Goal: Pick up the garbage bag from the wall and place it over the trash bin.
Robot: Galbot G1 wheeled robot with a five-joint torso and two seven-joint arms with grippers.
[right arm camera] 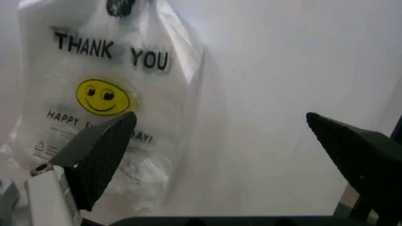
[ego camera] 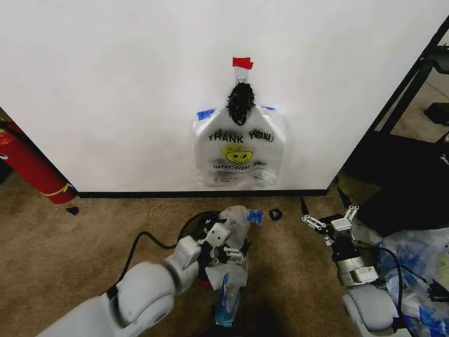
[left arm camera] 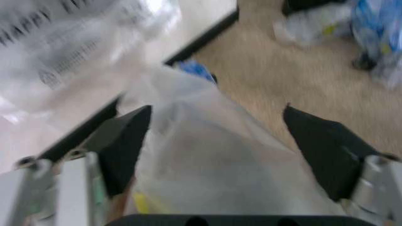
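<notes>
The trash bin (ego camera: 191, 226) is mostly hidden behind the left gripper (ego camera: 226, 243) and the garbage bag (ego camera: 237, 219) draped over it, leaving just a dark arc of rim. In the left wrist view the bag (left arm camera: 207, 165) is blurred, its print unreadable. The fire extinguisher (ego camera: 28, 163) is cut off at the left edge.

Tan carpet (ego camera: 91, 232) w/ trash bin (ego camera: 191, 226)
</notes>
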